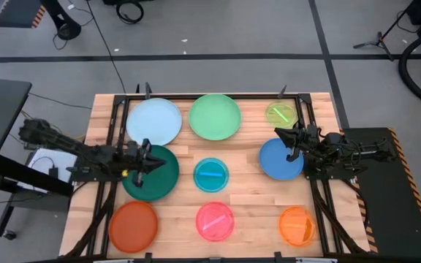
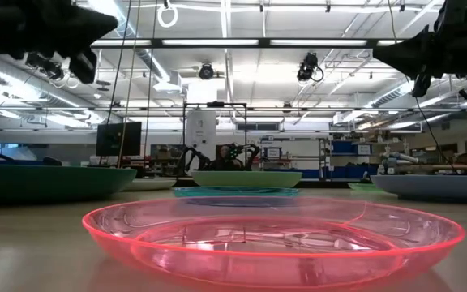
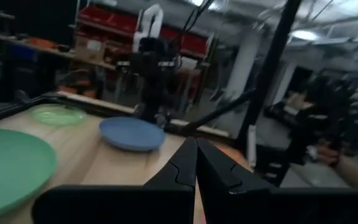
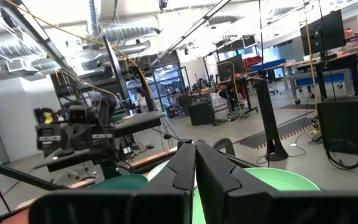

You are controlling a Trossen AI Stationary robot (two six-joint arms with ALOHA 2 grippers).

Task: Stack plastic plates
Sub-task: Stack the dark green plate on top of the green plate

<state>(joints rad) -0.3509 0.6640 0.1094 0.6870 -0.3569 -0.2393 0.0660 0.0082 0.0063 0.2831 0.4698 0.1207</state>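
While both hands (image 1: 154, 162) (image 1: 279, 134) seem closed and empty, nine coloured plates (image 1: 215, 221) lie unstacked

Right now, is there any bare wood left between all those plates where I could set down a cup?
Yes, wide patches. Bare wood shows between the teal plate and the blue plate, and between the pink plate and the orange plate. The left side is crowded: the left gripper hovers over the dark green plate, close under the light blue plate.
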